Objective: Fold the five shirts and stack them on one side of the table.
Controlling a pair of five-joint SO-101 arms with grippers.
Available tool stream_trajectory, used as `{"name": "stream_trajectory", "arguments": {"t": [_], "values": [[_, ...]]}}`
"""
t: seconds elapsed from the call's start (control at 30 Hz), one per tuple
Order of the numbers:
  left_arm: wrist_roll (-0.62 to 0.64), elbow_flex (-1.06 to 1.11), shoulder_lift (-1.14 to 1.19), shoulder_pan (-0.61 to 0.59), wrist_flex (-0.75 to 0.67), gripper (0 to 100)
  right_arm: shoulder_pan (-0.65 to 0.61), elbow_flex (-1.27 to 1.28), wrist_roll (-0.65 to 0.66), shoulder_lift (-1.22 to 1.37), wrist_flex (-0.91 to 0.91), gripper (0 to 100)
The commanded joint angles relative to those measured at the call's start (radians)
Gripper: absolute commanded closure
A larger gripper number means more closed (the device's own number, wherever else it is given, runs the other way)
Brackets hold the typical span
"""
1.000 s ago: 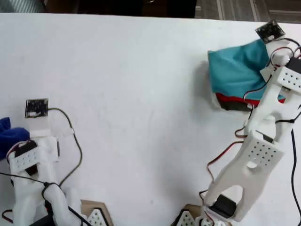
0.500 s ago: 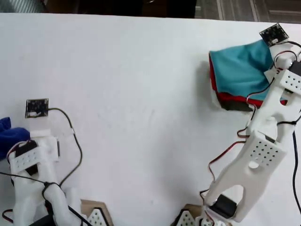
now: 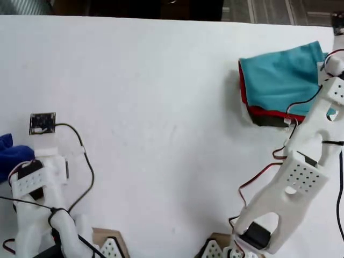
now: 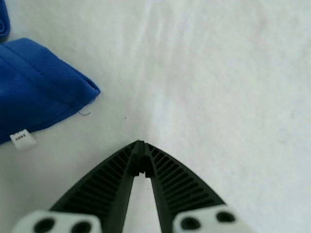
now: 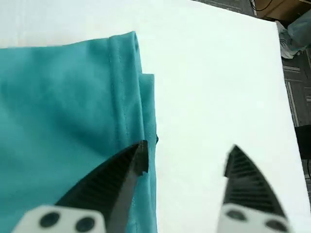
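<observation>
White worktop [image 3: 161, 97], dark floor [image 3: 258, 9] beyond its far edge. On the right, a folded teal cloth shirt [image 3: 279, 78] tops a red shirt [image 3: 263, 112]; the right gripper [image 5: 187, 160] stands spread over its edge. The left gripper [image 4: 141, 162], pressed together, sits near a blue fabric shirt [image 4: 34, 92].

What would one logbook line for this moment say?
left claw shut, beside blue shirt | right claw open, at edge of teal shirt | teal shirt tops pile
</observation>
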Motion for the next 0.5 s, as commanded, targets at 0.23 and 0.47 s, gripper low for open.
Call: {"name": "stream_trajectory", "arguments": {"t": [0.23, 0.47], "values": [[0.005, 0.001, -0.028, 0.003, -0.008, 97, -0.018, -0.048, -0.009, 0.148, -0.188, 97.0], [0.005, 0.001, -0.028, 0.003, -0.008, 97, 0.025, -0.052, -0.014, 0.248, -0.217, 97.8]]}}
